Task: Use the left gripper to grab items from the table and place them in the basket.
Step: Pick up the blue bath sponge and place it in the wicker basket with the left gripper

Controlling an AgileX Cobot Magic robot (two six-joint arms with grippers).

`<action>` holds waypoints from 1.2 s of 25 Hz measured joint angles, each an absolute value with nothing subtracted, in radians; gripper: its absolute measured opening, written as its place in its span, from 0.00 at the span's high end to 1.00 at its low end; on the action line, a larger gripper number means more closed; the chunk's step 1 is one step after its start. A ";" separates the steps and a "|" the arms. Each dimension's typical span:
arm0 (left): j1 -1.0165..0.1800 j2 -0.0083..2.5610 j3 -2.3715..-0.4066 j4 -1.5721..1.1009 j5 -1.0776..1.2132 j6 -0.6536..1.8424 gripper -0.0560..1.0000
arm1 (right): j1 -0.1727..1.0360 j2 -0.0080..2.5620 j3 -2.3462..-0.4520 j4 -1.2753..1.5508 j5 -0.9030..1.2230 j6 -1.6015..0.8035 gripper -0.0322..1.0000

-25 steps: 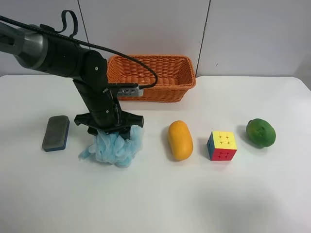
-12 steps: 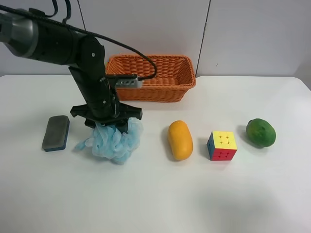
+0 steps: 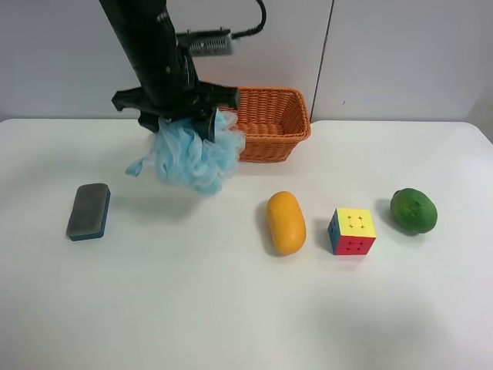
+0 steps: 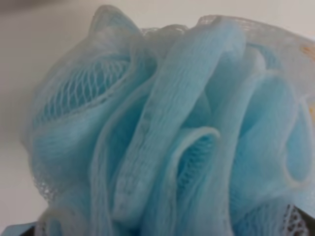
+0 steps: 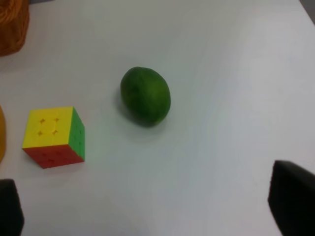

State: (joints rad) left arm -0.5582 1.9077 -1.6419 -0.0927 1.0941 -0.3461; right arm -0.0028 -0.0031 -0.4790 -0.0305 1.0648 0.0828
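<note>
My left gripper point(image 3: 176, 116) is shut on the light-blue mesh bath pouf point(image 3: 192, 158) and holds it in the air, just in front of the orange wicker basket's point(image 3: 273, 116) near-left corner. The pouf fills the left wrist view point(image 4: 167, 128). On the white table point(image 3: 231, 308) lie the grey sponge with blue base point(image 3: 88, 210), the yellow-orange mango point(image 3: 285, 222), the puzzle cube point(image 3: 352, 230) and the round green fruit point(image 3: 413, 210). The right wrist view shows the cube point(image 5: 54, 136) and green fruit point(image 5: 145, 95) below my right gripper's dark fingertips point(image 5: 293, 196), which stand wide apart.
A grey panelled wall stands behind the basket. The basket sits at the table's far edge. A cable and grey box point(image 3: 206, 42) ride on the left arm.
My left gripper has lifted the pouf off the table and carried it up and back toward the basket. The other items have not moved.
</note>
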 joint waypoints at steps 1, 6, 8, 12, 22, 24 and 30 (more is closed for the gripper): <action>-0.558 1.908 -1.686 -0.093 1.116 -0.340 0.47 | -0.003 -0.003 -0.479 -0.031 1.065 0.083 0.01; -0.558 1.908 -1.870 -0.072 1.123 -0.304 0.51 | -0.003 -0.003 -0.479 -0.031 1.065 0.083 0.01; -0.558 1.909 -1.922 -0.034 1.096 -0.295 0.52 | -0.003 -0.003 -0.479 -0.031 1.065 0.083 0.01; -0.546 1.951 -2.009 0.018 1.006 -0.291 0.54 | -0.003 -0.003 -0.479 -0.031 1.065 0.083 0.01; -0.507 2.145 -2.044 0.034 0.701 -0.289 0.56 | -0.003 -0.003 -0.479 -0.031 1.065 0.083 0.01; -0.505 2.183 -2.044 0.034 0.669 -0.288 0.56 | -0.003 -0.003 -0.479 -0.031 1.065 0.083 0.01; -0.504 2.296 -2.044 0.034 0.641 -0.286 0.58 | -0.003 -0.003 -0.479 -0.031 1.065 0.083 0.01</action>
